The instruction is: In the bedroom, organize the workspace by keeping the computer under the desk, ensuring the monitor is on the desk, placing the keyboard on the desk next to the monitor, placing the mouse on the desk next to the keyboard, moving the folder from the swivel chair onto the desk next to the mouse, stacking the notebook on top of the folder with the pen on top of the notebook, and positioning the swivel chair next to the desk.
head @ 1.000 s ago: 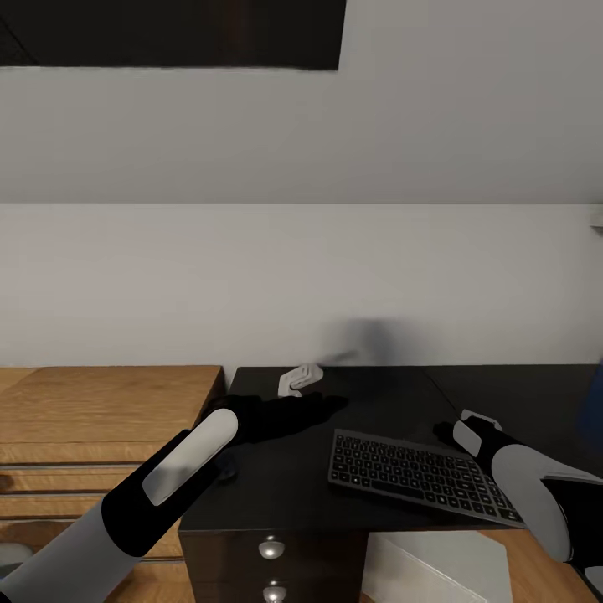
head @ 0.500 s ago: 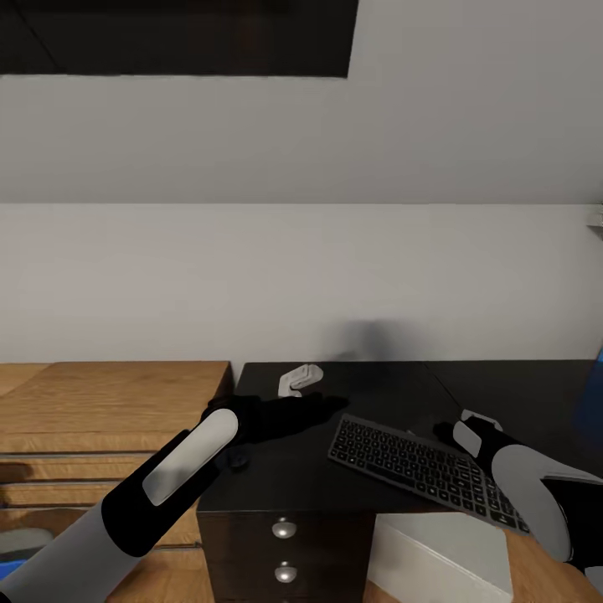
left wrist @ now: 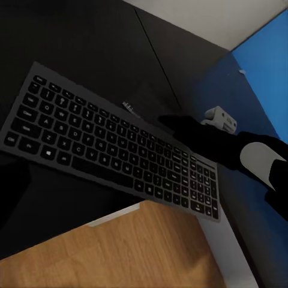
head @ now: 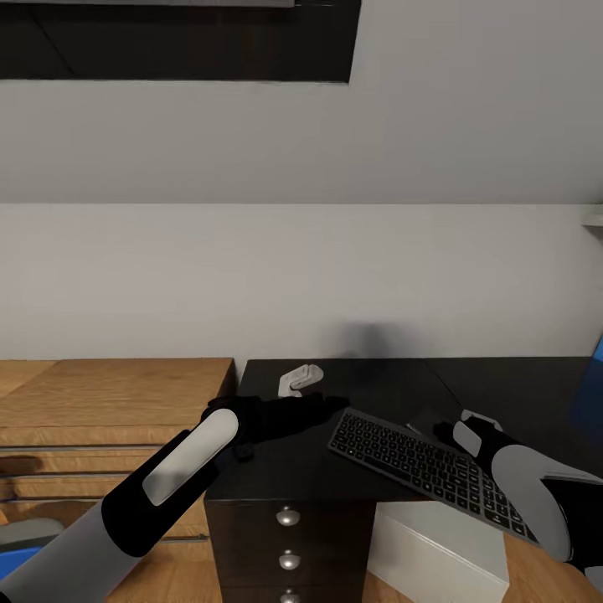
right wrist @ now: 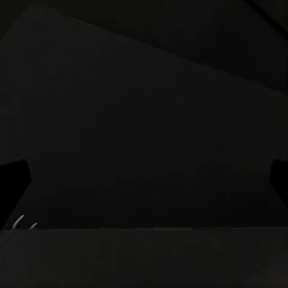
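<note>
Left to right in our head view: light wooden drawer chest (head: 109, 394), then black desk (head: 385, 381) with three-drawer unit (head: 289, 544).

Our left gripper (head: 322, 405) reaches over desk's near left part; jaw state we cannot tell.

Keyboard (head: 429, 471) lies on desk between our arms, long axis slanting from left gripper toward near right, near edge overhanging desk front.

White computer (head: 440, 548) stands under desk.

Our right gripper (head: 442, 432) sits just beside keyboard's far edge, nearer arm we judge; its jaws look spread in right wrist view.
</note>
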You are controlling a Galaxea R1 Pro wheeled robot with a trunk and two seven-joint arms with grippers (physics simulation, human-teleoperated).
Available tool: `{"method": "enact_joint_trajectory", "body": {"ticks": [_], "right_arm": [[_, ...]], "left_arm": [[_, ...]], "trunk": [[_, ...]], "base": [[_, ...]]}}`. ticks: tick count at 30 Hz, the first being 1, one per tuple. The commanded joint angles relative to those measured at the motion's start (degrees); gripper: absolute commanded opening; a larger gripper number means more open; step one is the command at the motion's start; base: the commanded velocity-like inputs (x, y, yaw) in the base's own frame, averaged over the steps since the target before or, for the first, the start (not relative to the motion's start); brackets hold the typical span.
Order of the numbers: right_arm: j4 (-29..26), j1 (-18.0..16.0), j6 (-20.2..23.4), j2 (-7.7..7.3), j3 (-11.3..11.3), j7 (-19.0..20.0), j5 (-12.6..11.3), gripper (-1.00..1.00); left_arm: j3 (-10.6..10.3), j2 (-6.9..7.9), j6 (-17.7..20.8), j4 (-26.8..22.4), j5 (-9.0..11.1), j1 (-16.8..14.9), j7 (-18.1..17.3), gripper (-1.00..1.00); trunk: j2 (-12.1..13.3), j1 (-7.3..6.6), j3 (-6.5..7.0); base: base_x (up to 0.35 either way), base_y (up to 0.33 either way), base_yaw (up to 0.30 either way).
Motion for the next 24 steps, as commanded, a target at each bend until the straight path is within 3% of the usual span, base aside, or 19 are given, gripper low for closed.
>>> {"method": "enact_joint_trajectory", "body": {"ticks": [1,10,24], "right_arm": [[-0.1,0.0,0.3,0.0,-0.1,-0.2,-0.2,1.0],[-0.3,0.0,0.2,0.0,-0.2,-0.2,-0.2,1.0],[0.0,0.0,-1.4,0.21,-0.1,0.1,-0.2,1.0]], "left_arm": [[-0.1,0.03,-0.1,-0.1,0.5,-0.1,0.5,1.0],[-0.1,0.0,-0.1,-0.2,0.5,-0.1,0.4,1.0],[-0.1,-0.06,-0.1,-0.2,0.5,-0.1,0.8,1.0]], "trunk": [[0.0,0.0,-0.07],[0.0,0.0,-0.07],[5.6,-3.08,2.45]], "base": [[-0.012,0.002,0.0],[-0.003,0.001,0.0],[0.0,0.0,0.0]]}}
